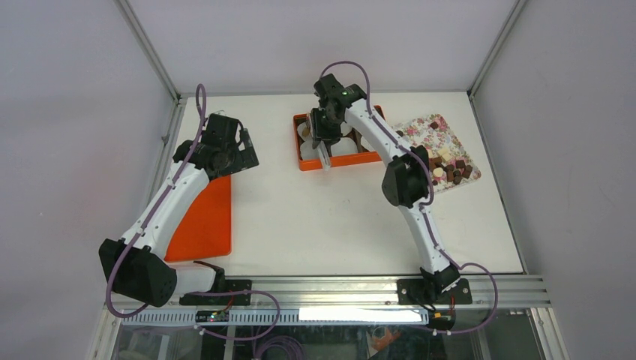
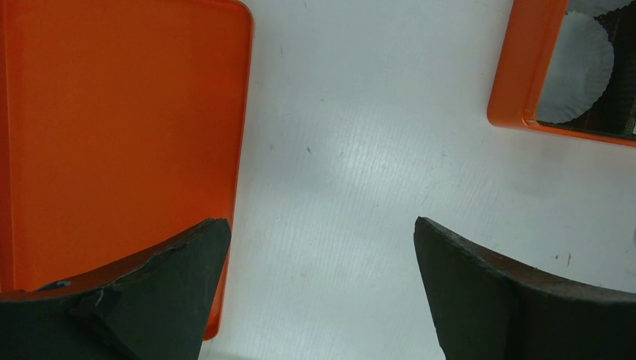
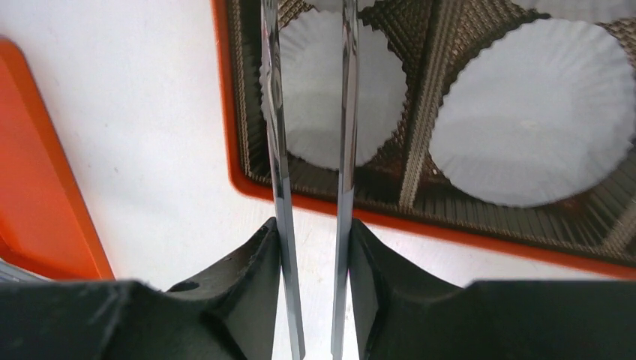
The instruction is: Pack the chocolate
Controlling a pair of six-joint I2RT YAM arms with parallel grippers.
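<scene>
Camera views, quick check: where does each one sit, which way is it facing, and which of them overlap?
Top external: above and behind the bases, looking down on the table; both arms show, with left gripper and right gripper.
Left wrist: on the left arm, facing down at the table between its open fingers, orange lid at left.
Right wrist: on the right arm, facing down along the tweezers it grips, above paper cups in the orange box.
Shared: both wrist views show the orange box's rim.
</scene>
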